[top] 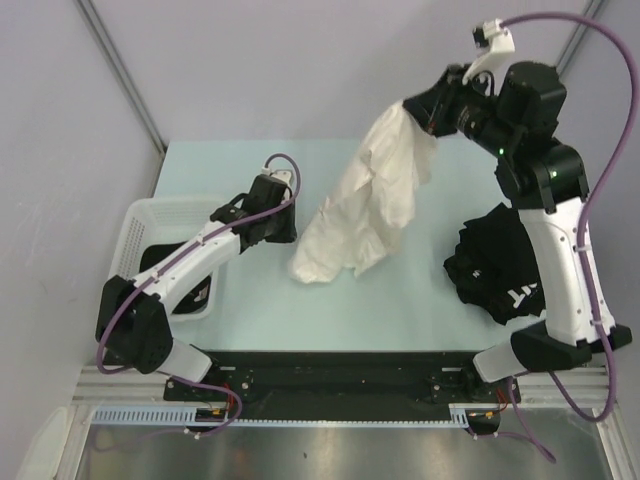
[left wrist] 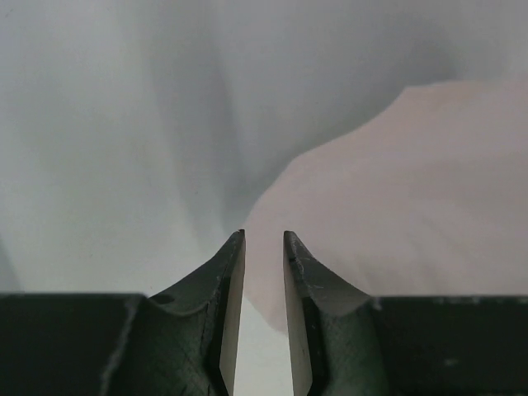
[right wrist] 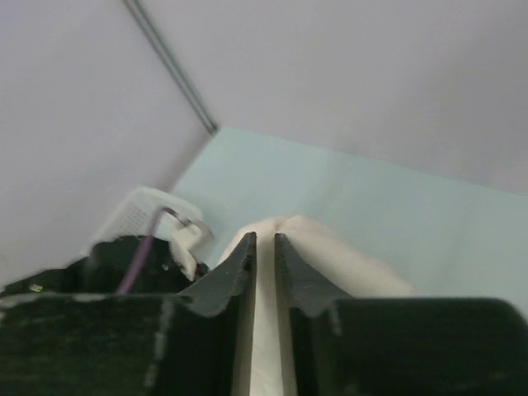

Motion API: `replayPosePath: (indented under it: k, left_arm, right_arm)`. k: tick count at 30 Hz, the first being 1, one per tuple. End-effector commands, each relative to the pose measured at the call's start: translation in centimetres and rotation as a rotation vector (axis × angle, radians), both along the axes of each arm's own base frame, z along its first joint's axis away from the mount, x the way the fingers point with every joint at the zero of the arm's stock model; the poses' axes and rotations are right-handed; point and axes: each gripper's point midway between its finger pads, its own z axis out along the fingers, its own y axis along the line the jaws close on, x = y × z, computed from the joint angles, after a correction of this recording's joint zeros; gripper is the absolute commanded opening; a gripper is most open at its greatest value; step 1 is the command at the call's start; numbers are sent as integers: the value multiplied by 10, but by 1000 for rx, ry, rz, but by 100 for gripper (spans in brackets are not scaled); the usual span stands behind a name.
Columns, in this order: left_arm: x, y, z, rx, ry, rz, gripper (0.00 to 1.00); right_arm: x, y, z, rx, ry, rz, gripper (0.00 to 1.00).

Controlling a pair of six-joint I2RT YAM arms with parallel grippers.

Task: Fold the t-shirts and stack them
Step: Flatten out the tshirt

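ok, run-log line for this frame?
right gripper: shut on cream-white t-shirt, held high | left gripper: beside it, grip unclear | black t-shirts: heaped at right

A white plastic mesh basket point(top: 140, 225) sits at the left edge of the pale blue-green table point(top: 400, 290), and the right wrist view shows the same basket point(right wrist: 136, 206) small and blurred at the table's point(right wrist: 371, 198) left side. Plain grey-lilac walls point(top: 300, 60) enclose the space on three sides, with thin grey struts running up them – one slanting at the left point(top: 120, 70), another at the upper right point(top: 590, 25). Along the near edge lie a black mounting plate point(top: 340, 375), a white slotted strip point(top: 140, 415) and a bare metal sheet point(top: 330, 455) – the sheet nearest the camera.
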Motion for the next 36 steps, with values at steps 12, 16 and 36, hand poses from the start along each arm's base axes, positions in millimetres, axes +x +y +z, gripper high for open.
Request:
replayPosePath:
  k: [12, 16, 36]
  left_arm:
    - [10, -13, 19, -32, -42, -42, 30]
    - [7, -13, 16, -32, -32, -44, 29]
    - [20, 16, 33, 89, -91, 73, 36]
  right_arm:
    - [61, -61, -237, -380, 359, -297, 55]
    - [41, -40, -239, -312, 437, -191, 54]
    - [-128, -33, -393, -463, 965, -72, 53]
